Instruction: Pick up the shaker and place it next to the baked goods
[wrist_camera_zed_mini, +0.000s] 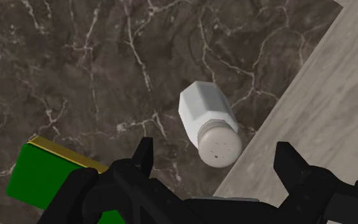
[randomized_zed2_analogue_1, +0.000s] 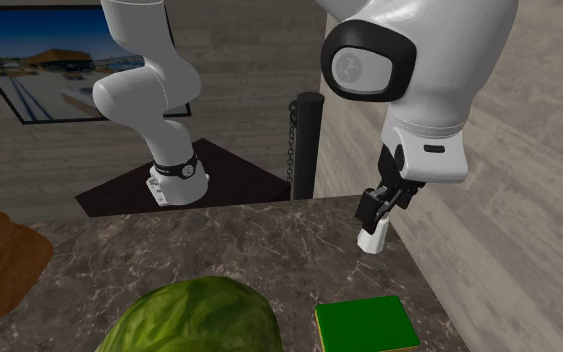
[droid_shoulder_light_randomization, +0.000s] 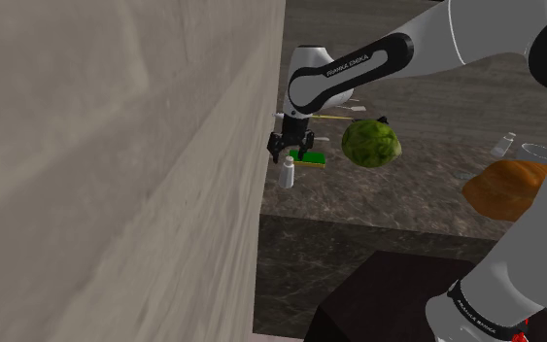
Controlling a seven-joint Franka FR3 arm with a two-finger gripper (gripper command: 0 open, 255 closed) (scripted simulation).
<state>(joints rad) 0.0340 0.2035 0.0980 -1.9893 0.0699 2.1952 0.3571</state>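
Evidently we held our pincer [wrist_camera_zed_mini: 215, 153], fingers apart, directly over the upright white shaker [wrist_camera_zed_mini: 208, 114] at the desk [wrist_camera_zed_mini: 75, 76] edge by the wall [wrist_camera_zed_mini: 323, 95], so that lowering would straddle it.

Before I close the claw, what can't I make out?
Brown baked loaf: shoulder view, white arm covers its right side; second exterior view, left edge cuts it.
White faceted shaker: second exterior view, black claw hides its top.
Green-and-yellow block: wrist view, claw covers one corner.
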